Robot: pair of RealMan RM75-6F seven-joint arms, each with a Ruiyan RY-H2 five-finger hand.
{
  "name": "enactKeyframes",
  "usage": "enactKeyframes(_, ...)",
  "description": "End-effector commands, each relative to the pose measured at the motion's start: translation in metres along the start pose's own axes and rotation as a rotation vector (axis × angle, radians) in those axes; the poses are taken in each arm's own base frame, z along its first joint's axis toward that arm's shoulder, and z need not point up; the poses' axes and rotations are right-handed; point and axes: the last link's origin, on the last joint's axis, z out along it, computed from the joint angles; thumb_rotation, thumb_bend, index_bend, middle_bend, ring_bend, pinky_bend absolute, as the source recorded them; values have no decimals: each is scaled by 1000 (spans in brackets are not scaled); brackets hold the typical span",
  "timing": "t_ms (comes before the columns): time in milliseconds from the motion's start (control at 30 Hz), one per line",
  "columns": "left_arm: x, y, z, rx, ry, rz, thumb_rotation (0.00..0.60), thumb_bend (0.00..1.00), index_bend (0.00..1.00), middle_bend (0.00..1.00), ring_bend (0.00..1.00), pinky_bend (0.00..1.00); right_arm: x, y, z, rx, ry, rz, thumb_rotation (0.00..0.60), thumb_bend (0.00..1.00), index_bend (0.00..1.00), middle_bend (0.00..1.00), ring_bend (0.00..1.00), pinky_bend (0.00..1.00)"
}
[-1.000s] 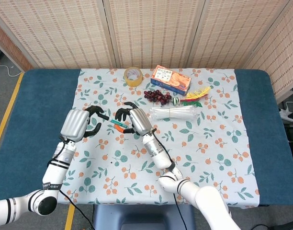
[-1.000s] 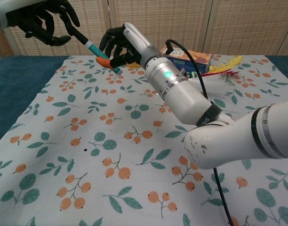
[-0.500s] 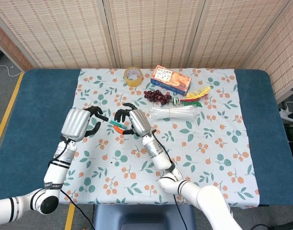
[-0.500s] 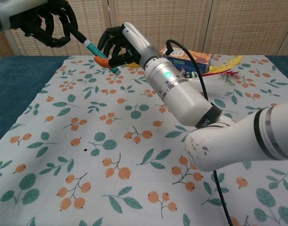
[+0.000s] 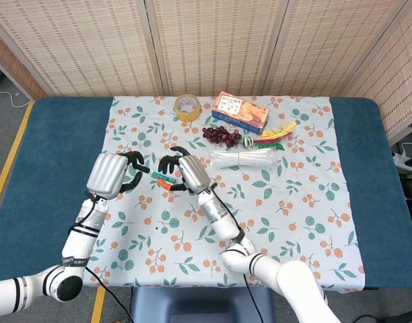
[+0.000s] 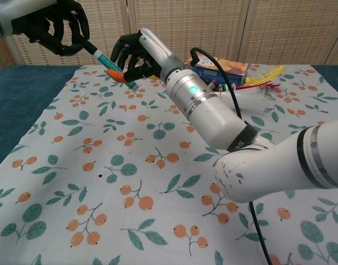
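floral tablecloth (image 5: 293, 195), left hand (image 6: 56, 27) and right hand (image 6: 133, 55) both gripping teal pen (image 6: 111, 63)

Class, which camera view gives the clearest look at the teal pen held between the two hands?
The chest view: the teal pen shows close up, slanting from the left hand down to the right hand, against an orange piece. In the head view the pen is only a small sliver, mostly hidden by the hands.

pen (image 6: 110, 61) | teal barrel, dark end, grey-white lower end | tilted, off the cloth | held between both hands, above floral tablecloth's left part
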Motion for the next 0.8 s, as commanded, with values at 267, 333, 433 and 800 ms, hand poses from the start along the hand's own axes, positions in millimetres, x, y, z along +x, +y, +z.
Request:
enactKeyframes(267, -1, -1, -1, 2, -10, 17, 600, 374, 499, 557, 632, 831, 1, -3, 2, 7, 8, 7, 600, 358, 926, 851, 571, 181)
enactKeyframes(333, -1, -2, -1, 4, -12, 22, 600, 375, 502, 557, 632, 832, 1, -3, 2, 7, 9, 5, 600, 358, 925, 851, 571, 181)
enactKeyframes(433, -1, -3, -1, 4, -20, 33, 600, 375, 500, 555, 632, 832, 2, -3, 1, 8, 10, 3, 600, 358, 925, 851, 571, 181)
enactKeyframes(800, 0, -4, -2, 1, -24, 42, 600, 375, 491, 544, 632, 833, 2, -3, 1, 10, 12, 7, 600, 358, 926, 851, 571, 181)
